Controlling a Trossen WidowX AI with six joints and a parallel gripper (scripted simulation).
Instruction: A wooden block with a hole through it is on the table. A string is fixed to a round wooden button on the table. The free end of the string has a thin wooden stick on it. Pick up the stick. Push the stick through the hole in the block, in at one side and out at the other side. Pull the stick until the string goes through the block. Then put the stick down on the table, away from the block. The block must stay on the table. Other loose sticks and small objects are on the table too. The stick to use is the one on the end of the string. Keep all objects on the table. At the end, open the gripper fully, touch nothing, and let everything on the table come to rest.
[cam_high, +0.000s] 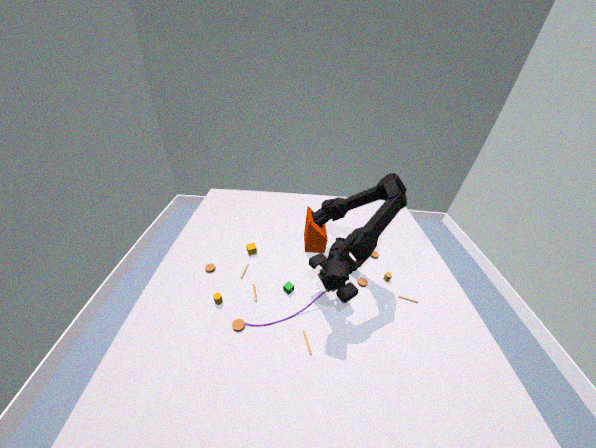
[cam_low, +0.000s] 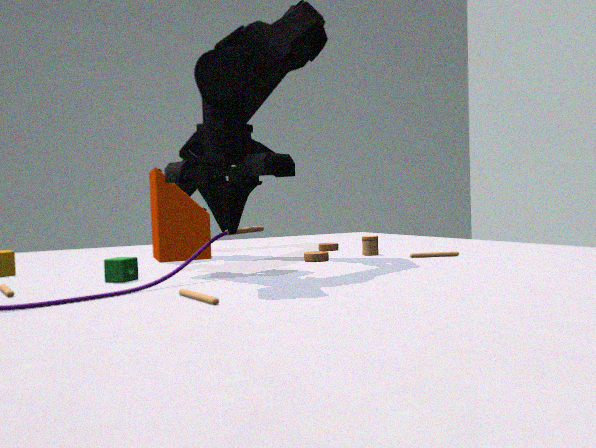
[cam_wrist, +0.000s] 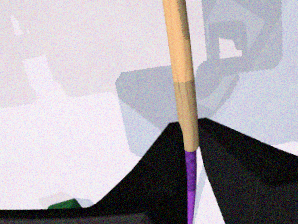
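Observation:
The gripper (cam_low: 230, 232) (cam_wrist: 189, 122) is shut on the string-end of the wooden stick (cam_low: 250, 230) (cam_wrist: 179, 55) and holds it level or nearly so, above the table. The purple string (cam_high: 287, 319) (cam_low: 170, 274) (cam_wrist: 190, 170) runs from that end down to the round button (cam_high: 238, 325) at front left. The orange block (cam_high: 314, 242) (cam_low: 181, 230), with a sloping top, stands upright behind and left of the gripper, apart from the stick. Its hole cannot be made out. In the top view the gripper body hides the fingertips and stick.
A green cube (cam_high: 288, 287) (cam_low: 120, 270) lies left of the gripper. A loose stick (cam_high: 307, 342) (cam_low: 199, 296) lies in front. Another loose stick (cam_high: 408, 299) (cam_low: 434, 255), a small cylinder (cam_high: 388, 276) (cam_low: 370, 246) and discs lie to the right. Yellow pieces and more sticks lie left.

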